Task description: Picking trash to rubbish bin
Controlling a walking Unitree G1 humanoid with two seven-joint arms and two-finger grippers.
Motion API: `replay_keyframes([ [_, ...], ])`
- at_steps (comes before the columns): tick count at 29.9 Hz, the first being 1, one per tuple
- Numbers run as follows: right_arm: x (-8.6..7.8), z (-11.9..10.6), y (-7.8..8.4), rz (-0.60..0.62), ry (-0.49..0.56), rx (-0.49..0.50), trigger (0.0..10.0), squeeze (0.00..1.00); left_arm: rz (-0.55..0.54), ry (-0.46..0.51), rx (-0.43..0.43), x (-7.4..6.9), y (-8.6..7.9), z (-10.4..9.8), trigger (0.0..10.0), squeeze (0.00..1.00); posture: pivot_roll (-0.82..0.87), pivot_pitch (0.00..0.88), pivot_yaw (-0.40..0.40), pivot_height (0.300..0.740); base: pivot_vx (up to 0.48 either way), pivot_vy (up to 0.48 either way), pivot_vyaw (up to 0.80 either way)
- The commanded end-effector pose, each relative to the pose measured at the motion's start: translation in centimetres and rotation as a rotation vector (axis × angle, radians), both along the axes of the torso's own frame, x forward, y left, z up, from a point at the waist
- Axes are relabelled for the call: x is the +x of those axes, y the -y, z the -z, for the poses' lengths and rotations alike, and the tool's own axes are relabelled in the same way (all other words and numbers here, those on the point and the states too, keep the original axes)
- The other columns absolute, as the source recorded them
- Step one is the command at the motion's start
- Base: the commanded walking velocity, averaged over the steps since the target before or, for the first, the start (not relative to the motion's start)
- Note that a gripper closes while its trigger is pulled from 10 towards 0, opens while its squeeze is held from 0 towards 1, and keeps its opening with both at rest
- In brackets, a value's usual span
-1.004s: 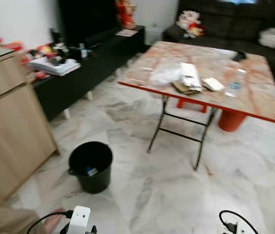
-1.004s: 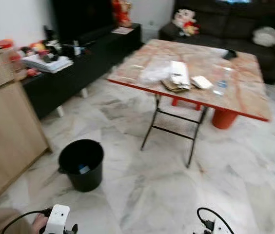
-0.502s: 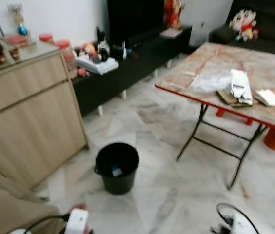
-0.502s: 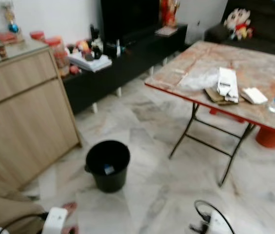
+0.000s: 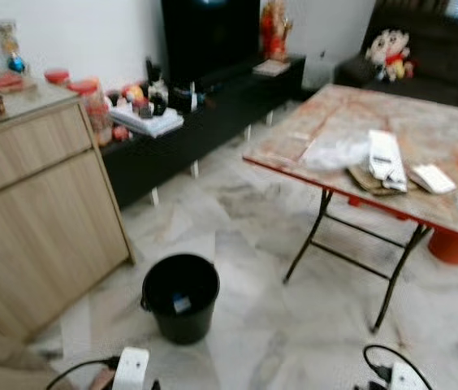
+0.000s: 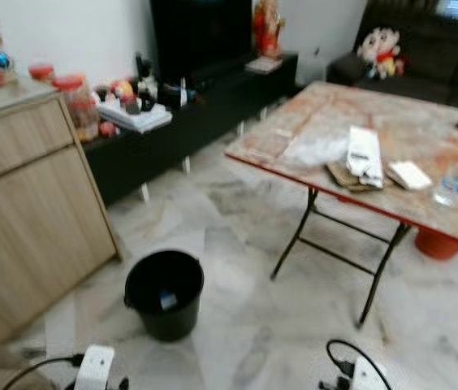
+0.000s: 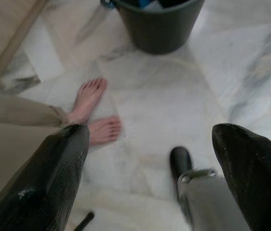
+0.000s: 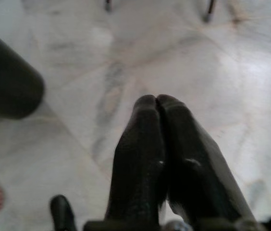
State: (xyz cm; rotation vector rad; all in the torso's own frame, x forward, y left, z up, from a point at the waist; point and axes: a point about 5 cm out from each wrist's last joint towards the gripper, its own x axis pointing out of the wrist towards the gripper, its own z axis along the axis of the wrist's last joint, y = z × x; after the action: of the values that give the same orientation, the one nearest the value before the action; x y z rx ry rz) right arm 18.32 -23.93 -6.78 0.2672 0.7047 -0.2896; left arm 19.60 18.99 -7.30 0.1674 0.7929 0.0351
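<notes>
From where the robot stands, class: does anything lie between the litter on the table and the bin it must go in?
Nothing visible does. The wrappers lie near the table's front edge; the black bin stands on open marble floor to the table's left, nearer the robot. Only the table's folding legs stand nearby, under the tabletop.

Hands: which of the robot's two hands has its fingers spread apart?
The left hand: its two black fingers stand wide apart above the marble floor, while the right hand has its fingers pressed together.

A round black rubbish bin (image 5: 180, 296) stands upright on the marble floor — open-topped, with a small scrap (image 5: 182, 304) lying inside.
</notes>
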Motion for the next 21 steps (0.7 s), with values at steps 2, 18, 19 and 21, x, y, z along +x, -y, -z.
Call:
replay_keyframes([
  [2, -0.80, 0.11, 1.08, 0.026, -0.022, -0.014, 10.0, 0.00, 0.000, 0.021, -0.013, 0.54, 0.58, -0.23, 10.0, 0.00, 0.05, 0.050, -0.049, 0.740, 0.315, 0.000, 0.00],
  [18, -0.61, -0.07, 1.37, 0.010, -0.021, -0.028, 10.0, 0.00, -0.013, 0.023, -0.016, 0.50, 0.66, -0.21, 10.0, 0.00, 0.05, 0.045, -0.056, 0.740, 0.316, 0.000, 0.00],
  [19, -0.58, -0.09, 1.35, 0.009, -0.019, -0.027, 10.0, 0.00, -0.013, 0.024, -0.016, 0.50, 0.66, -0.21, 10.0, 0.00, 0.05, 0.045, -0.056, 0.740, 0.315, 0.000, 0.00],
  [21, -0.56, -0.10, 1.34, 0.009, -0.016, -0.025, 10.0, 0.00, -0.014, 0.024, -0.016, 0.50, 0.68, -0.21, 10.0, 0.00, 0.05, 0.045, -0.056, 0.740, 0.317, 0.000, 0.00],
])
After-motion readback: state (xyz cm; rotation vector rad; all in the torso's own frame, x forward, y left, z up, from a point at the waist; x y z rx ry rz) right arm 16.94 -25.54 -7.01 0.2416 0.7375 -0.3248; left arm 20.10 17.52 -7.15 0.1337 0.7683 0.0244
